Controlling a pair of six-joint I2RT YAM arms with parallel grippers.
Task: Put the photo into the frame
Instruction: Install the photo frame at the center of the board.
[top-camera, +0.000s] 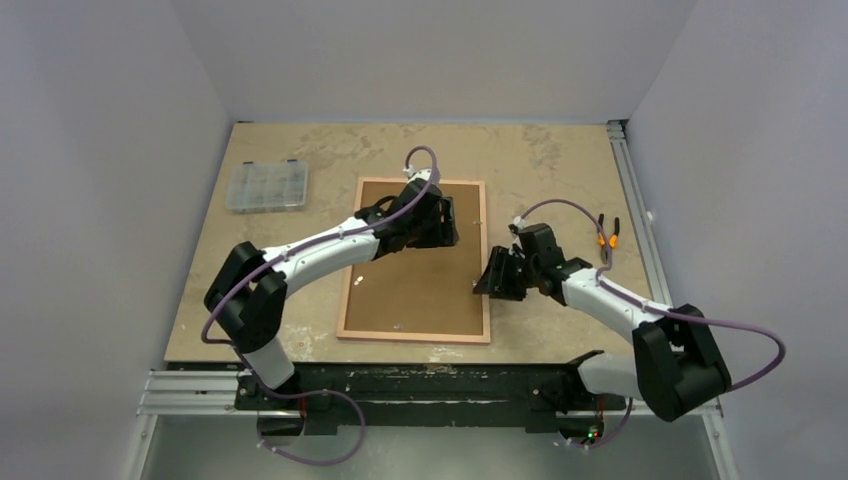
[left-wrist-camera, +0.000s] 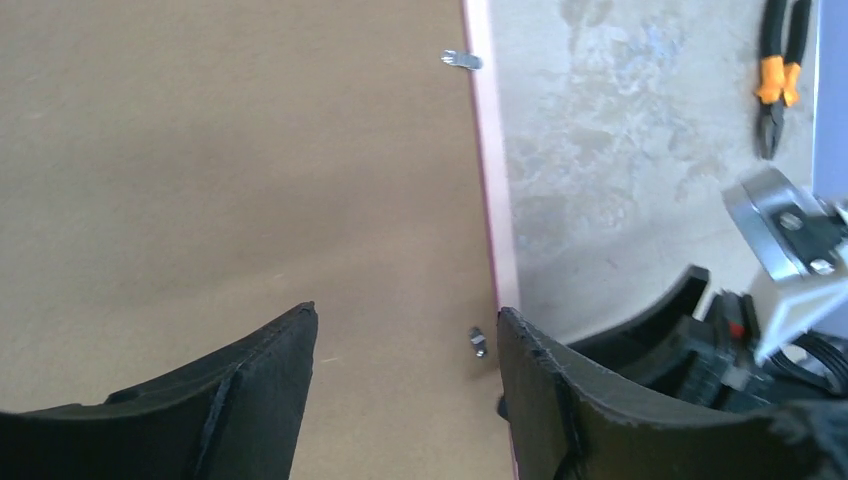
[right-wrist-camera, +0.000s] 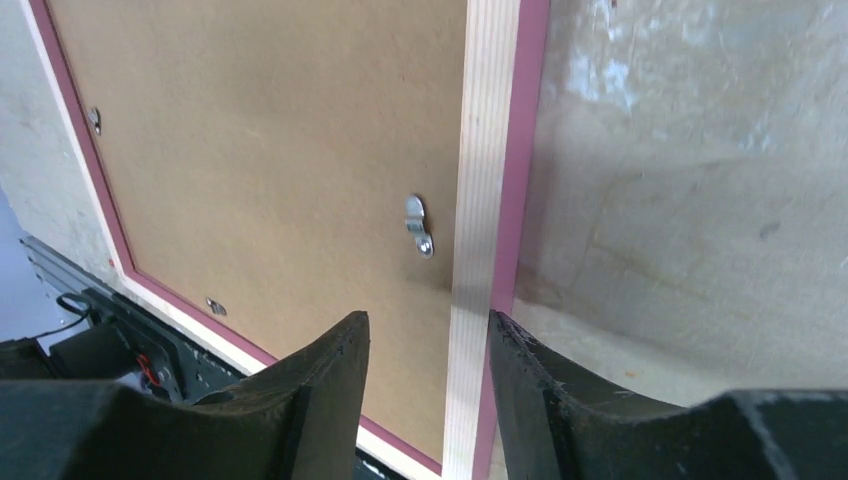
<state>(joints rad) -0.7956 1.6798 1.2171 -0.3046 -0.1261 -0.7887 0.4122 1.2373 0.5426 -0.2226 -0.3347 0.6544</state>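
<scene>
Tabletop (top-camera: 560, 160) carries one frame (top-camera: 410, 337), face-down near its middle and filled by one brown backing board (top-camera: 420, 290), and we see two grippers with jaws parted and empty, the left gripper (left-wrist-camera: 405, 315) over the board, the right gripper (right-wrist-camera: 425, 320) at the frame's right rail, then four metal clips (right-wrist-camera: 418, 225); we cannot see the photo.
</scene>
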